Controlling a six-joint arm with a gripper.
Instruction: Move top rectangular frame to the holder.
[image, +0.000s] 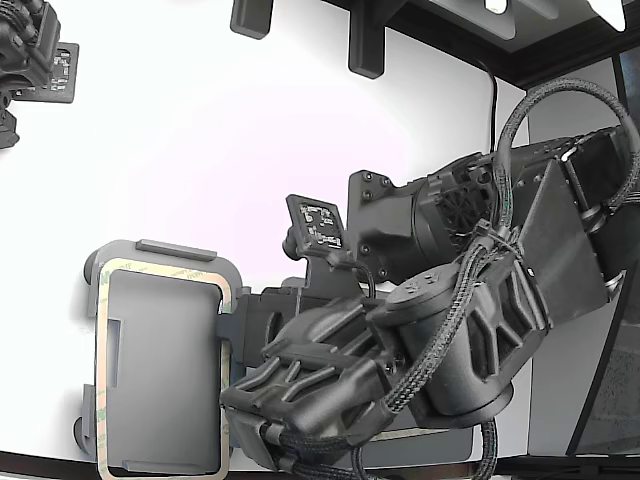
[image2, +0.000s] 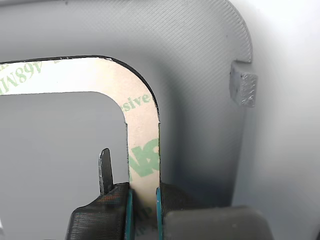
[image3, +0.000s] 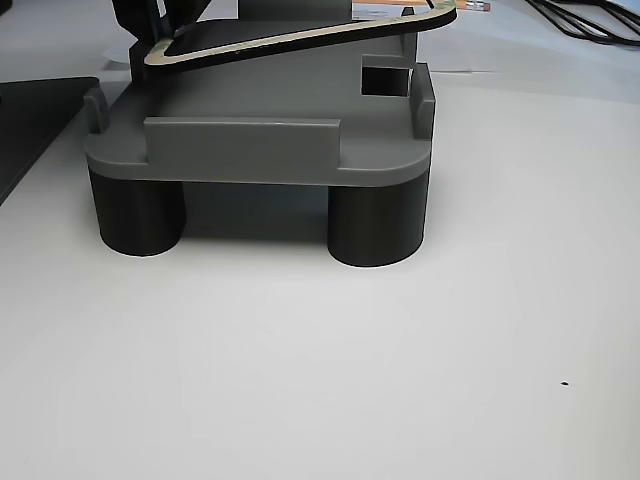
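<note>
The top rectangular frame (image: 160, 266), thin and tan with green print, lies over the holder (image: 120, 248) at the exterior view's lower left. My gripper (image: 230, 330) is shut on the frame's long side nearest the arm. In the wrist view, two teal-padded fingers (image2: 129, 210) pinch the frame (image2: 142, 115) just below a rounded corner, with the grey holder (image2: 200, 60) and one raised tab (image2: 243, 90) beneath. The other view shows the frame (image3: 300, 35) tilted above the holder (image3: 240, 150), not lying flat, with the gripper (image3: 145, 30) at its lower end.
A second arm (image: 30, 50) with a marker tag sits at the exterior view's top left. Dark brackets (image: 365, 45) hang at the top. A dark flat mat (image3: 30, 120) lies beside the holder. The holder stands on round black feet (image3: 375, 225). Cables (image3: 590, 20) run at the back.
</note>
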